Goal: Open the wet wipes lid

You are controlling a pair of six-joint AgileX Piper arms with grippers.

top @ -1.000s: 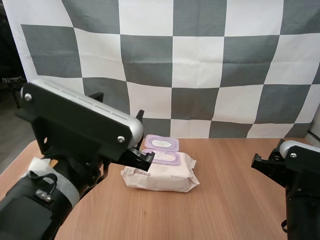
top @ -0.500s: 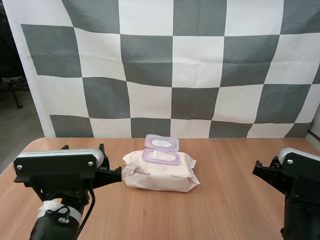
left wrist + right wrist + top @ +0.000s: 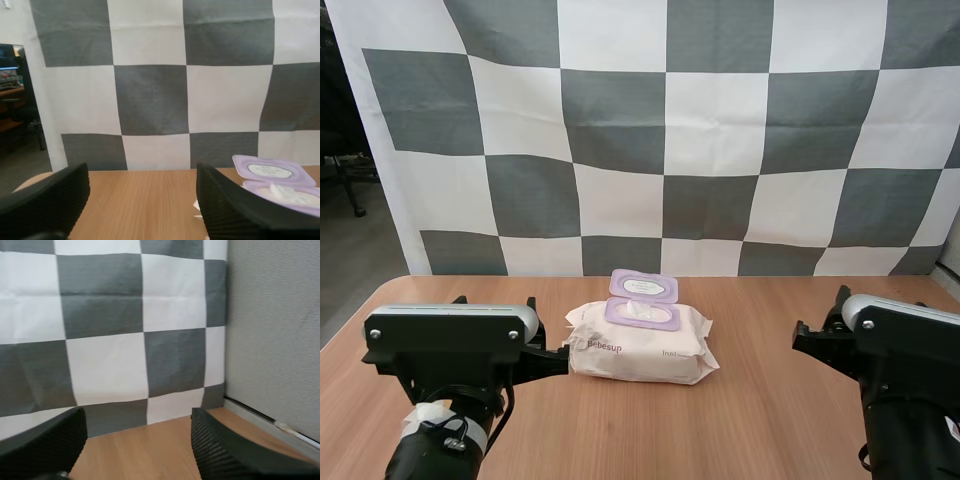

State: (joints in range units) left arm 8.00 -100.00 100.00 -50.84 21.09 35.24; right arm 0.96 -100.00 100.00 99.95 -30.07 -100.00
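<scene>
Wet wipes pack (image 3: 640,345) lies mid-frame on the table (image 3: 770,330). Its purple lid (image 3: 643,287) is flipped back on its far hinge, so the task is judged done. Left gripper (image 3: 142,210) hovers up to the left and short of the pack, right gripper (image 3: 137,450) at lower right, both spread and empty.

Centre of the frame, the pack of wet wipes (image 3: 640,345) is the one obstacle on the table (image 3: 770,330), and its lid (image 3: 643,286) stands flipped up at the pack's far edge. Lower left, the left gripper (image 3: 552,350) hovers well above the table with its fingers spread, so there is a clear gap to the pack. To the right of the pack, a broad stretch of bare wood runs across to the right gripper (image 3: 817,338), fingers apart too. There's more bare wood in front of the pack, between the two arms. Behind the lid, a narrow band of table.
</scene>
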